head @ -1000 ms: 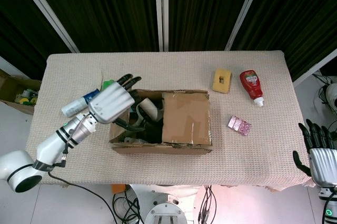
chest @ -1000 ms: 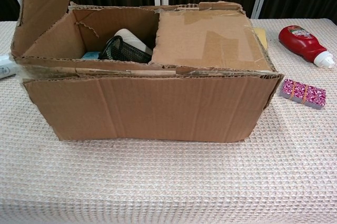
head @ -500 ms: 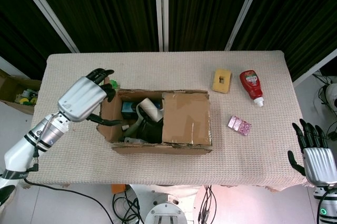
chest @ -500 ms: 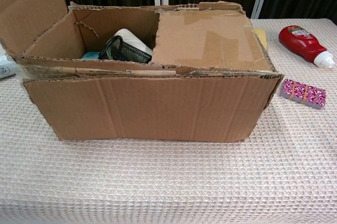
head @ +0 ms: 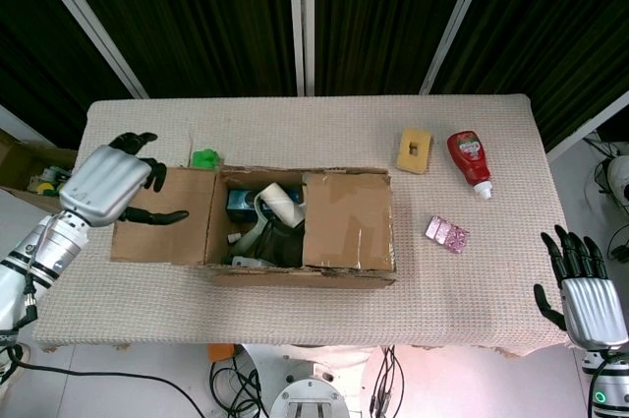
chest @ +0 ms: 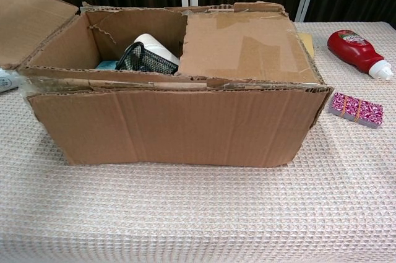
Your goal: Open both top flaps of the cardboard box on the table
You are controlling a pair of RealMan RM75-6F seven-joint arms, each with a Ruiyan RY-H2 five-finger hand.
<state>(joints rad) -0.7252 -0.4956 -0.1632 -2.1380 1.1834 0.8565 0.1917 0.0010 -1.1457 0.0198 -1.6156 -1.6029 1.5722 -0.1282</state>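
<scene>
Left hand: left hand rests over the outer end of the left flap, thumb lying across the cardboard, other fingers curled down at its far edge; whether it grips or only presses the flap I cannot tell.
Left flap: a second ago it stood nearly upright beside the opening; now it has swung right over and lies almost flat, out to the left of the box.
Box: sits mid-surface, left half open, showing a white roll and a black mesh item inside.
Right flap: right flap lies closed and taped over the right half, untouched.
Right hand: right hand is empty with fingers spread, off the near right corner, well apart from the box; it has stayed at about the same height.
Task standing: one flap done, by my reading; the right one remains.
Nearby: ketchup bottle, yellow sponge, pink packet.
</scene>
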